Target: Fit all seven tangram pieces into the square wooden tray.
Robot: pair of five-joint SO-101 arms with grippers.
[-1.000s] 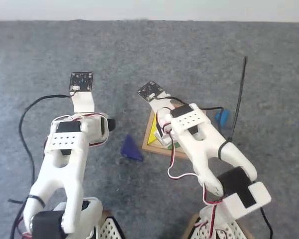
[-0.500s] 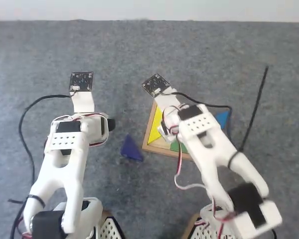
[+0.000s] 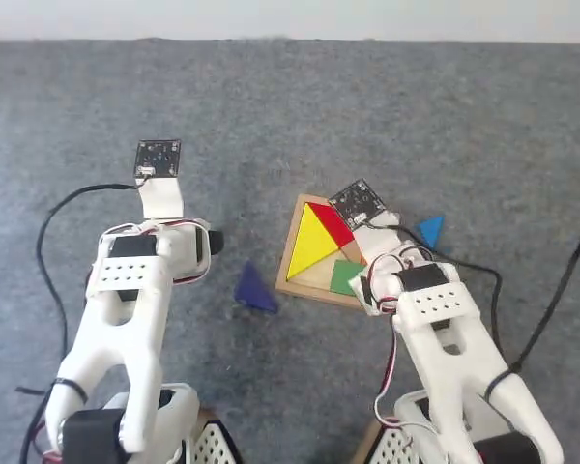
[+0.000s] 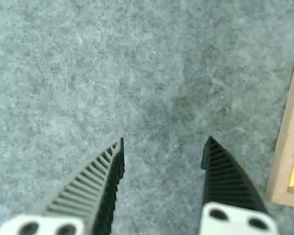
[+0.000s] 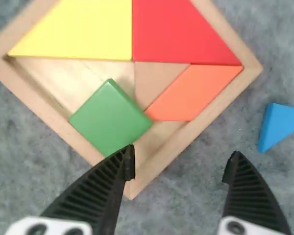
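Note:
The square wooden tray (image 3: 288,253) lies on the grey carpet in front of the right arm. In the right wrist view the tray (image 5: 39,101) holds a yellow triangle (image 5: 83,29), a red triangle (image 5: 179,32), an orange parallelogram (image 5: 193,93) and a green square (image 5: 110,117). My right gripper (image 5: 181,156) hangs open over the tray's near corner, holding nothing. A light blue triangle (image 5: 279,125) lies on the carpet just outside the tray. A dark blue triangle (image 3: 254,288) lies between the two arms. My left gripper (image 4: 164,144) is open above bare carpet, beside the tray's edge (image 4: 289,147).
Grey carpet covers the whole table. Black cables trail from both arms, one (image 3: 551,300) running out to the right of the right arm. The light blue triangle (image 3: 429,230) sits close to the tray's right side.
The right arm has drawn back toward the near side and right, uncovering the tray and its pieces. The left arm has not moved.

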